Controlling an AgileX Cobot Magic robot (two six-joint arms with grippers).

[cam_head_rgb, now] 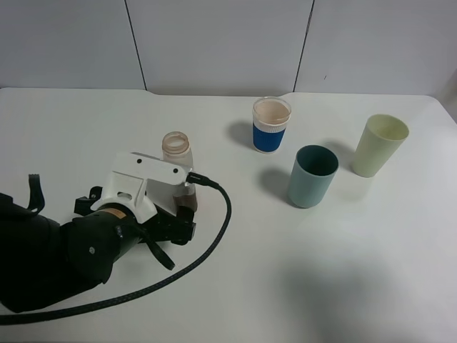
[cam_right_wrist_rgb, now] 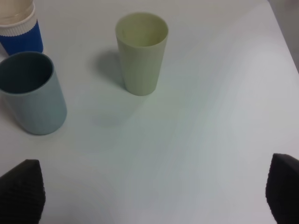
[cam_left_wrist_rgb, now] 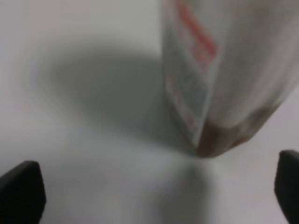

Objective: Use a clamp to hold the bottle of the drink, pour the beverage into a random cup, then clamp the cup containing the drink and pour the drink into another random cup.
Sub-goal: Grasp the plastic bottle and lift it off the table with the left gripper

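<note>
L gripper (cam_left_wrist_rgb: 154, 193): jaws spread wide, nothing between them. 2 dark fingertips (cam_left_wrist_rgb: 21, 193) show at the frame edges, and neither touches anything. 1 bottle (cam_left_wrist_rgb: 224, 70) stands upright just ahead of the tips. It's clear and squarish w/ a pink label, and sits closer to one finger than the other. A little brown drink (cam_left_wrist_rgb: 219, 140) sits at its base.

R gripper (cam_right_wrist_rgb: 152, 191): also spread wide, empty, 2 ribbed tips above bare table. It's outside the high view, so R arm pose can't be told.

Count: 1 bottle, 3 cups, 2 grippers.

Cups are all upright and apart from each other, on the right half of the table (cam_head_rgb: 321, 271):
- teal tumbler (cam_head_rgb: 312, 176): nearest the front. Inside is dark, so can't tell if there's liquid.
- blue-banded cup (cam_head_rgb: 271, 125): behind it, toward centre.
- pale yellow-green cup (cam_head_rgb: 379, 146): farthest right.

In the high view the bottle's open neck pokes up just past the white bracket (cam_head_rgb: 143, 179) on the L wrist, left of centre and well apart from the cups.

L arm (cam_head_rgb: 57, 257): low over the table at front-left, forearm angled up-right toward the bottle. A black cable (cam_head_rgb: 207, 250) loops off the wrist and hangs above the table.
</note>
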